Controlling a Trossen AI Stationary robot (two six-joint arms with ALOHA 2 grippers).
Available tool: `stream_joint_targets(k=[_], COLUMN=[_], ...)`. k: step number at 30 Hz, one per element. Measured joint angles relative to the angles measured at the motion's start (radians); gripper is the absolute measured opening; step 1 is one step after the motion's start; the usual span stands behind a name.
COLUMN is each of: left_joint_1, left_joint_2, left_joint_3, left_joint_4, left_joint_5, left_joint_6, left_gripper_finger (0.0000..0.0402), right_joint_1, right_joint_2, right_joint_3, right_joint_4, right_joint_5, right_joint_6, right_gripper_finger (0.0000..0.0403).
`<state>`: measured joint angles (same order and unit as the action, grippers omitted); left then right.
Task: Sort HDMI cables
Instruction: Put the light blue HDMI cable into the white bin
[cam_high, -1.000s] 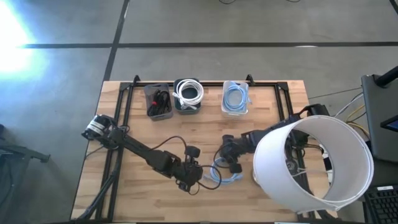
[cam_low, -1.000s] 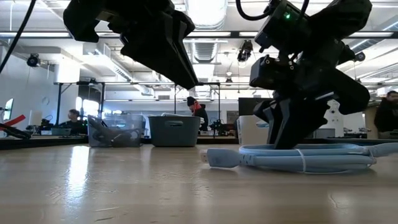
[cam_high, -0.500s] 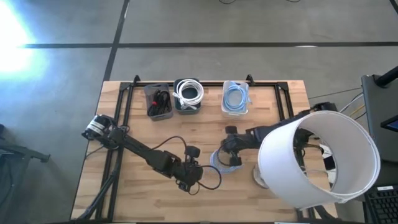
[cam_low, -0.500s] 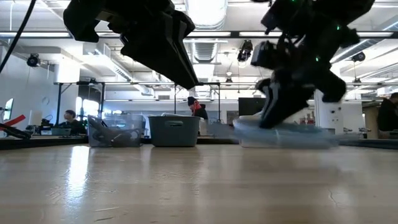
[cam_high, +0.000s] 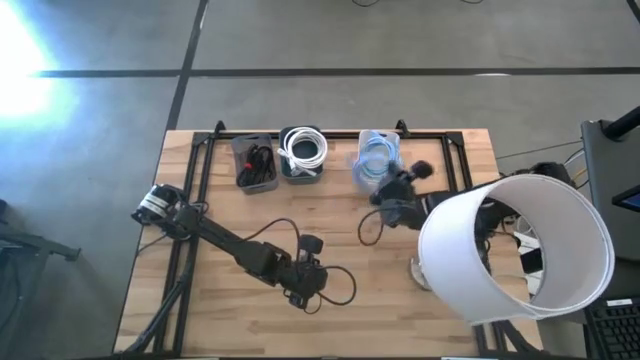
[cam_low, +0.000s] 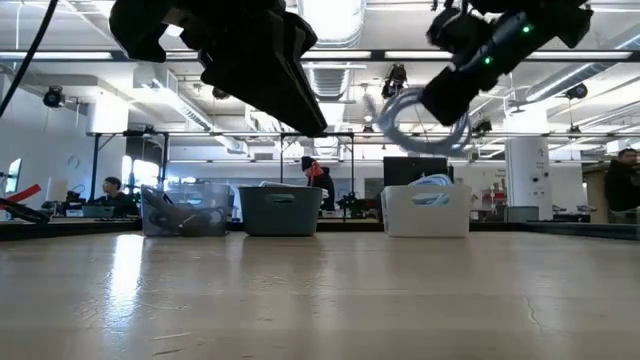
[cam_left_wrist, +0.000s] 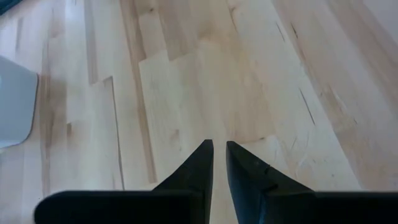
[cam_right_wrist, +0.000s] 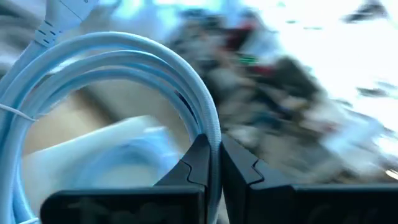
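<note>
My right gripper (cam_high: 388, 183) is shut on a light blue HDMI cable coil (cam_high: 369, 168) and holds it in the air at the clear bin (cam_high: 380, 140), which has more light blue cable in it. The low view shows that coil (cam_low: 415, 112) high above the table, over the bin (cam_low: 427, 210). Black cables lie in the left bin (cam_high: 256, 163) and white coils in the dark middle bin (cam_high: 303, 150). My left gripper (cam_high: 306, 288) is shut and hovers low over bare wood (cam_left_wrist: 219, 144) near the table's middle. My right gripper pinches the bundled strands of the light blue coil's loop (cam_right_wrist: 210, 127) between its two fingers (cam_right_wrist: 198, 163). The fingers lie along the strands. The coil is lifted clear of the table and reaches out beyond the fingertips, with its plug end (cam_right_wrist: 59, 18) on the far side of the loop.
A large white cylinder (cam_high: 515, 258) covers much of the table's right side and my right arm. A black metal frame (cam_high: 205, 150) runs along the far and side edges. Bare wood lies between the bins and the near edge. People show in the room beyond (cam_low: 318, 180).
My right gripper has lifted the light blue coil off the table near its middle and carried it up and toward the far edge, to the bin with the light blue cables. The coil, flat on the wood a second ago, now hangs clear.
</note>
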<state>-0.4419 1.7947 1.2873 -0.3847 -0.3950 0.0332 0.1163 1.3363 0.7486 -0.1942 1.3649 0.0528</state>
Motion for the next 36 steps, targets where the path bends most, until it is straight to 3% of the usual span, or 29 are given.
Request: stream_joint_targets(k=[2,4,7,14,22,27,36], left_joint_1=[0.001,0.001,0.002,0.002,0.001,0.001,0.028], left_joint_2=[0.0,0.0,0.0,0.0,0.0,0.0,0.0], left_joint_3=[0.0,0.0,0.0,0.0,-0.001,-0.016,-0.044], left_joint_4=[0.002,0.007,0.026,0.037,0.037,0.038,0.109], left_joint_5=[0.0,0.0,0.0,0.0,0.0,0.0,0.0], left_joint_6=[0.019,0.04,0.062,0.067,0.063,0.07,0.134], left_gripper_finger=[0.0048,0.0048,0.0048,0.0048,0.0048,0.0048,0.0048], right_joint_1=[-0.022,-0.059,-0.132,-0.291,-0.352,-0.381,-0.449], right_joint_2=[-0.026,-0.053,-0.076,-0.027,0.086,0.067,0.047], right_joint_3=[0.0,0.0,0.0,-0.002,-0.028,-0.08,-0.088], right_joint_4=[0.0,0.001,0.005,0.006,-0.026,-0.041,-0.031], right_joint_5=[0.133,0.182,0.149,-0.059,-0.066,-0.067,-0.08], right_joint_6=[0.0,0.002,0.072,0.18,0.212,0.322,0.318], right_gripper_finger=[0.0014,0.0014,0.0013,0.0013,0.0013,0.0013,0.0013])
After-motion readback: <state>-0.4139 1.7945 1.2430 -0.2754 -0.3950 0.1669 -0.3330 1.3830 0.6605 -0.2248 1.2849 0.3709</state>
